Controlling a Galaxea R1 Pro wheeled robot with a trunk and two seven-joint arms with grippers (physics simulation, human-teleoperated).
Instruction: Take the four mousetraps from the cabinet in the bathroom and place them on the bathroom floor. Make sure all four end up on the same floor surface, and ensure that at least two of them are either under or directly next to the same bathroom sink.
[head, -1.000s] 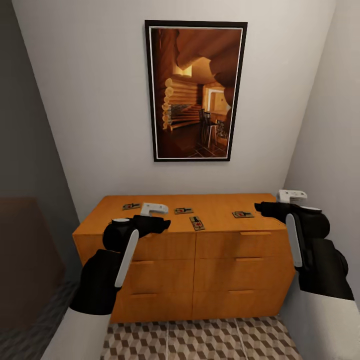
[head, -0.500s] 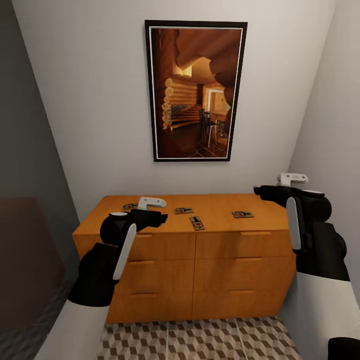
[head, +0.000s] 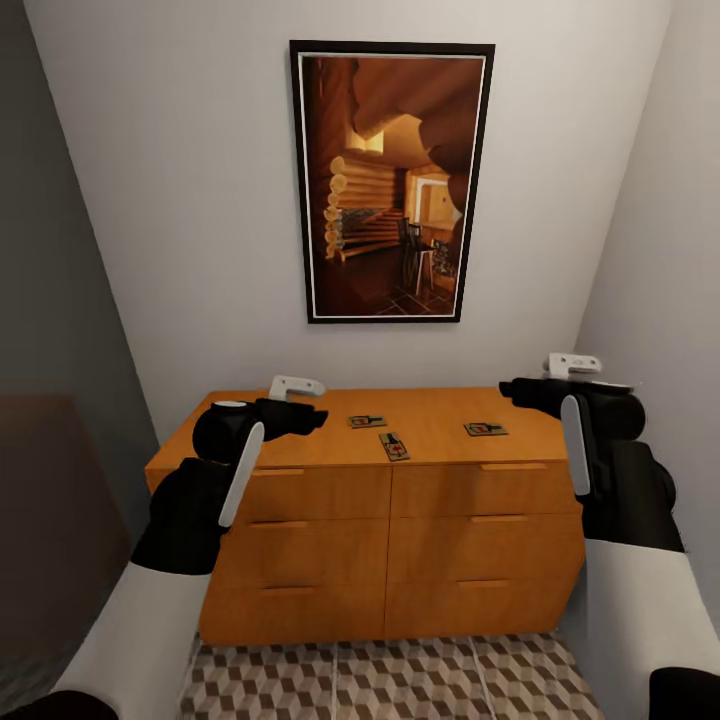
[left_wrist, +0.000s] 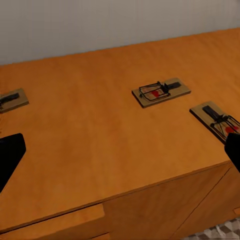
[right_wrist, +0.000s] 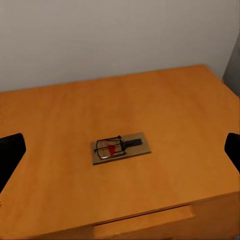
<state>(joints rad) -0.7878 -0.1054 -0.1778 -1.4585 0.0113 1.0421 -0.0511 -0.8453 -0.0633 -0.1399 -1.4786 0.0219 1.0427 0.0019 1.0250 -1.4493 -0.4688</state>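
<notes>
The left gripper (head: 318, 415) hangs over the left part of the orange wooden dresser (head: 430, 520), its black fingertips (left_wrist: 10, 156) spread wide apart and holding nothing. In the left wrist view three mousetraps lie on the dresser top ahead of it: one mousetrap (left_wrist: 161, 91) out in front and apart from the fingers, a second mousetrap (left_wrist: 218, 120) close to the dresser's front edge, just beside one fingertip, and a third mousetrap (left_wrist: 12, 99) at the view's edge, partly cut off.

The right gripper (head: 508, 390) hovers at the dresser's right end, likewise spread open and empty; its dark fingertips (right_wrist: 11, 155) sit at either edge of the right wrist view. The right-hand mousetrap (right_wrist: 120, 147) lies flat between them and further out, clear of both fingers.

In the head view, the centre pair (head: 380, 432) and the right-hand trap (head: 486, 429) rest on the top, between the two grippers. A framed picture (head: 390, 180) of a log interior hangs on the white wall above. The bathroom floor (head: 380, 680) with its cube pattern shows in front of the dresser.
</notes>
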